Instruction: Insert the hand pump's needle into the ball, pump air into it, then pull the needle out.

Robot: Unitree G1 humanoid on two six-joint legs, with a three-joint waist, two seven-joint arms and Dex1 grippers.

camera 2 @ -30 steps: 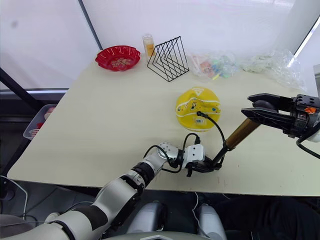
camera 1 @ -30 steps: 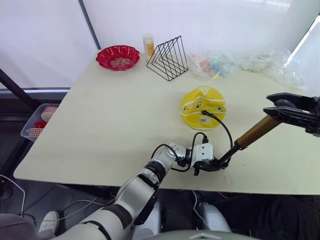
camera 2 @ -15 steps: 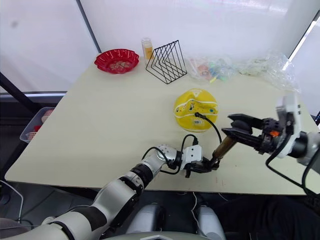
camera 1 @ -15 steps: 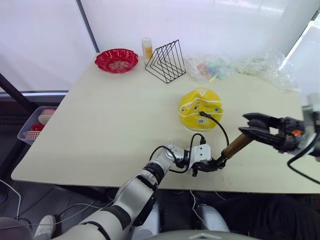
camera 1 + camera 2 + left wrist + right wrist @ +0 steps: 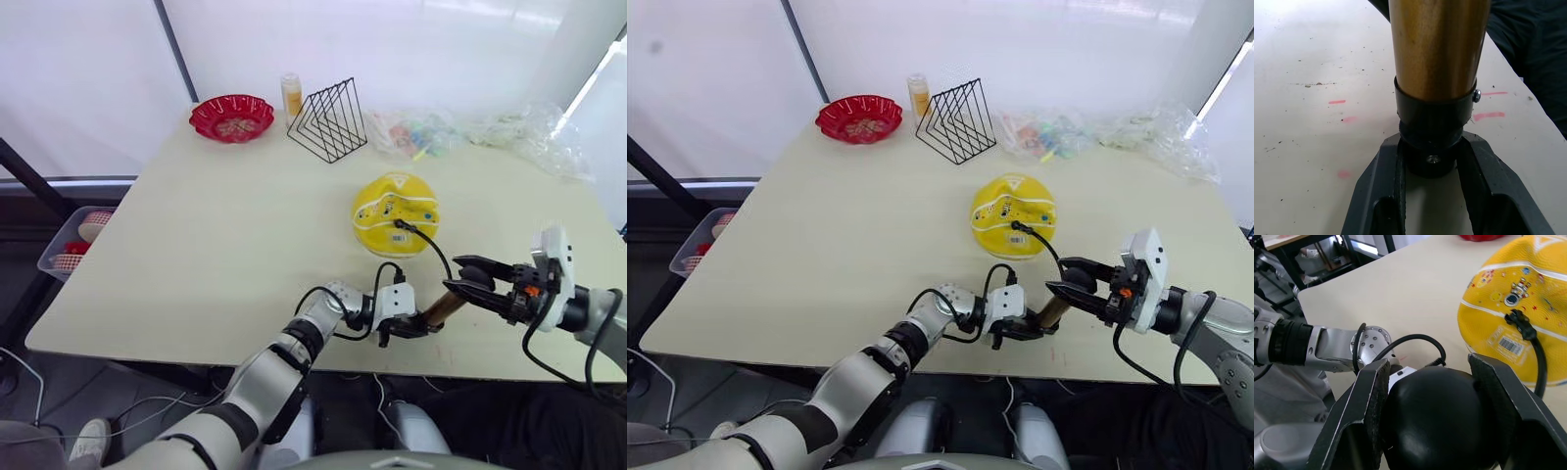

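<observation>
the left gripper (image 5: 1430, 161) clamps the black base cap of the hand pump (image 5: 443, 305) near the table's (image 5: 225, 235) front edge; the right gripper (image 5: 1432, 382) grips its black handle (hose (image 5: 1043, 245) plugged into the yellow ball (image 5: 396, 211) just behind)

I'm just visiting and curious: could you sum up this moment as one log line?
phase: pumping | left gripper: shut on hand pump base | right gripper: shut on pump handle | needle: in yellow ball
</observation>
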